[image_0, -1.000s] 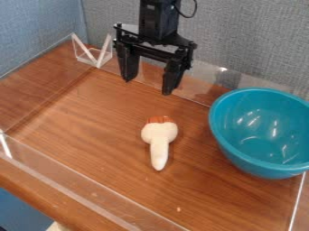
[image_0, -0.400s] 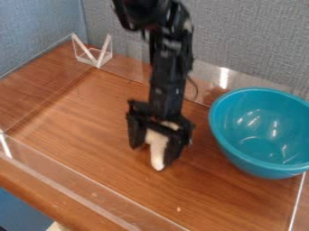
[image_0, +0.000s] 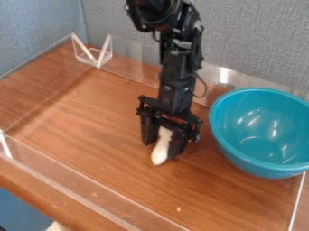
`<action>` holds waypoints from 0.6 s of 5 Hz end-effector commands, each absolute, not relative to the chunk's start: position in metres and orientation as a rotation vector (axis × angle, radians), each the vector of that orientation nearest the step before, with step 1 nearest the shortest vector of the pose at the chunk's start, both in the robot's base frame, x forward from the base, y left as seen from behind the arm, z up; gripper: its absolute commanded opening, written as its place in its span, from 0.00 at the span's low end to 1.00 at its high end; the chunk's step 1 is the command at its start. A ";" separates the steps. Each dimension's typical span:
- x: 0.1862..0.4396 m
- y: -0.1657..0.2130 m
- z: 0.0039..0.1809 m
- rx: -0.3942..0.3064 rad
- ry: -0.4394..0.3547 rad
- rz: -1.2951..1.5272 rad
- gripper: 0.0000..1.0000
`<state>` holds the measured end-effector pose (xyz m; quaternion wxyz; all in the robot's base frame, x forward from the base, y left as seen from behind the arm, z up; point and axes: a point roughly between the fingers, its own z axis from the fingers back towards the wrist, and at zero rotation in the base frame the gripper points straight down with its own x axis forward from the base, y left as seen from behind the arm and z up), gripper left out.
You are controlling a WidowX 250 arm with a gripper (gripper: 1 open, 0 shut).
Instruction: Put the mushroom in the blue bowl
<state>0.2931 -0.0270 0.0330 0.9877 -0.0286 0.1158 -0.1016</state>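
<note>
The mushroom [image_0: 158, 154] lies on the wooden table, its cream stem end pointing toward the front; its cap end is hidden behind the fingers. My gripper [image_0: 164, 143] points down over it, one black finger [image_0: 146, 132] on each side and close against it. Whether the fingers press it does not show. The blue bowl [image_0: 261, 132] stands to the right of the gripper, apart from it and with nothing inside.
Low clear plastic walls [image_0: 72, 176] run round the wooden table top [image_0: 72, 117]. A small white wire stand [image_0: 92, 50] sits at the back left corner. The black arm [image_0: 179, 45] rises behind the mushroom, near the bowl's left rim.
The gripper has come down from above the back of the table onto the mushroom, and its fingers now stand a little closer together around it. The mushroom has shifted and turned slightly; the bowl has not moved.
</note>
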 end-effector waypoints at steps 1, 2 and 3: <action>0.305 -0.027 0.056 -0.062 0.155 -0.210 0.00; 0.304 -0.026 0.066 -0.071 0.141 -0.218 0.00; 0.301 -0.014 0.087 -0.080 0.128 -0.231 0.00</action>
